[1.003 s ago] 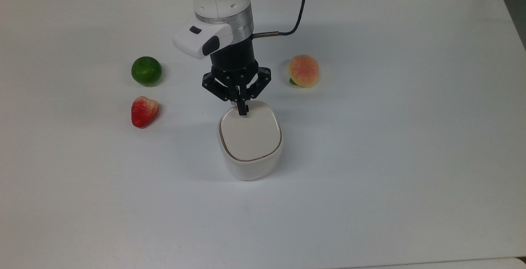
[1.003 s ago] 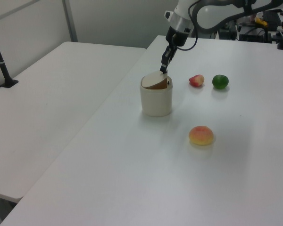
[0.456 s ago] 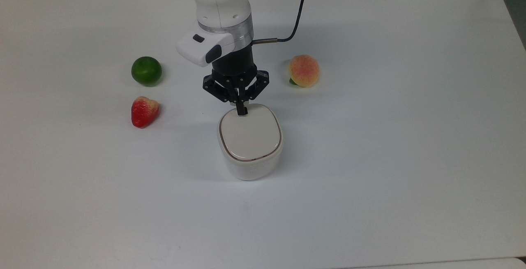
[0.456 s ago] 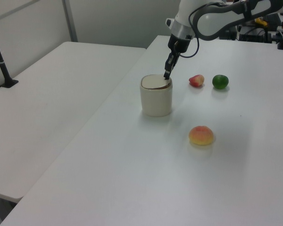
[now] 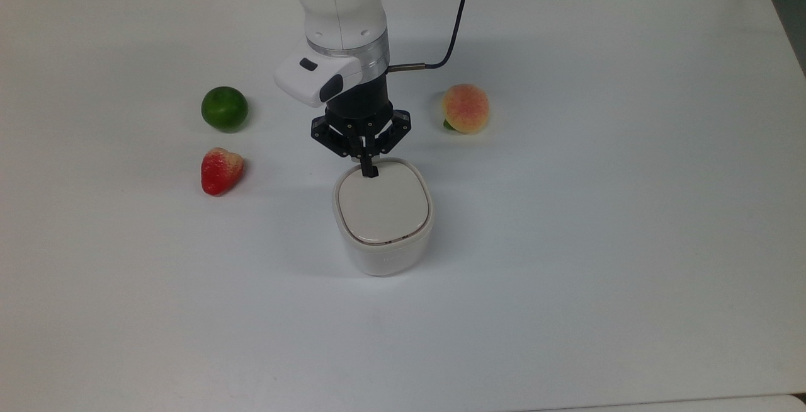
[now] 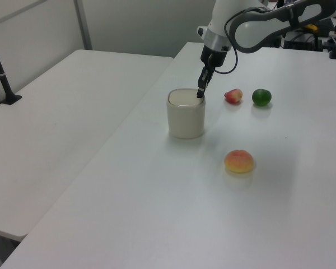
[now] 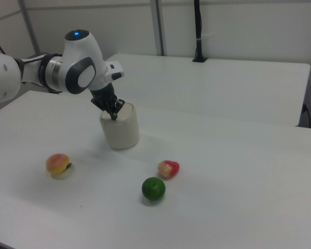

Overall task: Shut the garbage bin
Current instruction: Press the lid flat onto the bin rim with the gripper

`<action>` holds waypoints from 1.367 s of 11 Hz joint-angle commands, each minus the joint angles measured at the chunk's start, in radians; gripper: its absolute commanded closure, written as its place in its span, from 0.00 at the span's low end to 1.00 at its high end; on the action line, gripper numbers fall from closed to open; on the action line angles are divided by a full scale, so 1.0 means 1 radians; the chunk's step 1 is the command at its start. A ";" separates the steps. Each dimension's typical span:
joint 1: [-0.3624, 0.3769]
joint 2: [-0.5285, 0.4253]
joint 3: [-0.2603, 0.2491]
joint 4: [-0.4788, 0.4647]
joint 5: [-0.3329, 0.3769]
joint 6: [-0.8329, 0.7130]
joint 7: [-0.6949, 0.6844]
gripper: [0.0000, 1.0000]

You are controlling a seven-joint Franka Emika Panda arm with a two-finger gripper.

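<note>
Top view | garbage bin neighbours: strawberry; lime; peach

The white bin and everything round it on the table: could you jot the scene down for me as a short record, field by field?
garbage bin: white tub, upright, near the table's middle
lid: cream, lying flat in the rim
gripper: fingers together, tips pressing the lid's far edge in the top view
strawberry: to the top view's left of the bin
lime: beyond the strawberry, apart from it
peach: to the top view's right of the arm
table: white
</note>
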 commanded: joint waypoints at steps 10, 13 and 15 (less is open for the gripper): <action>0.007 -0.016 -0.003 -0.023 -0.030 -0.013 0.009 1.00; -0.003 -0.076 -0.001 -0.023 -0.018 -0.021 0.017 1.00; -0.015 -0.125 -0.001 -0.020 -0.013 -0.090 0.018 1.00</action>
